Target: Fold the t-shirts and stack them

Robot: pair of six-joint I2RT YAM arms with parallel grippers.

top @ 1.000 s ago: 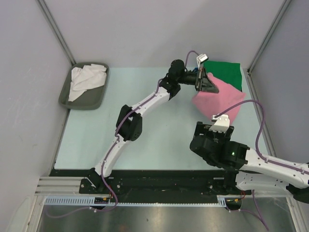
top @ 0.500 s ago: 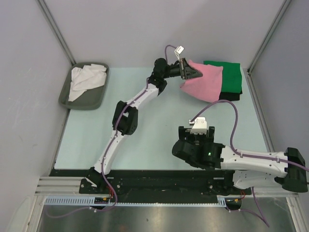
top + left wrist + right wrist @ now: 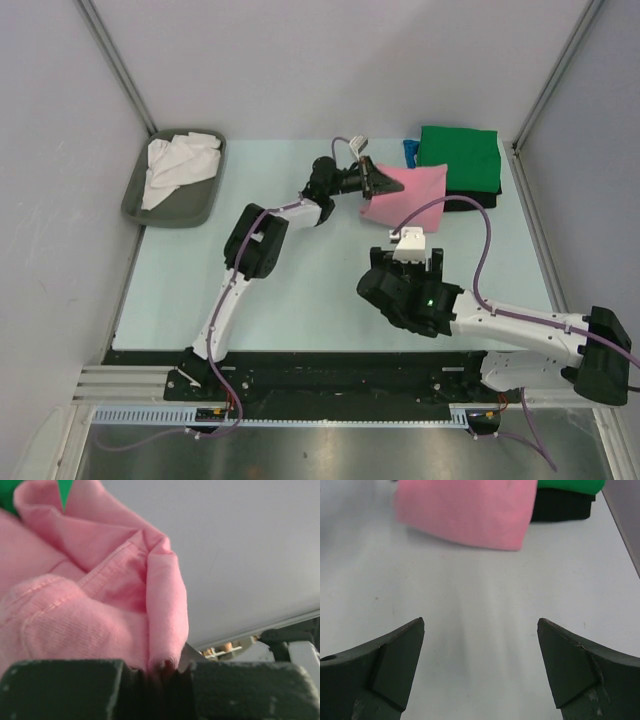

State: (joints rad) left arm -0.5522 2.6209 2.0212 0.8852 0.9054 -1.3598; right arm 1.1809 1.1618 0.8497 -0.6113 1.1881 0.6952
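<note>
1. Right tool [image 3: 480, 622] hovers spread wide and empty above the near surface [image 3: 300, 290], likely waiting to assist.
2. Left tool [image 3: 372, 180] is clenched on a bunched edge of the pink t-shirt [image 3: 412, 192], holding it just left of the stack, seemingly to place it there.
3. Far right, the green t-shirt [image 3: 460, 158] tops the black t-shirt [image 3: 475, 203]; the blue t-shirt [image 3: 409, 152] barely peeks out.
4. Far left, the white t-shirt [image 3: 175, 165] lies crumpled in the tray [image 3: 135, 205].

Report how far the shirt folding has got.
Done: the green shirt lies folded on the black shirt at the far right, a blue shirt edge showing beside them. In hand: the left end effector grips the pink shirt next to that stack; the right end effector is open. To do: the white shirt, crumpled in the grey tray.
</note>
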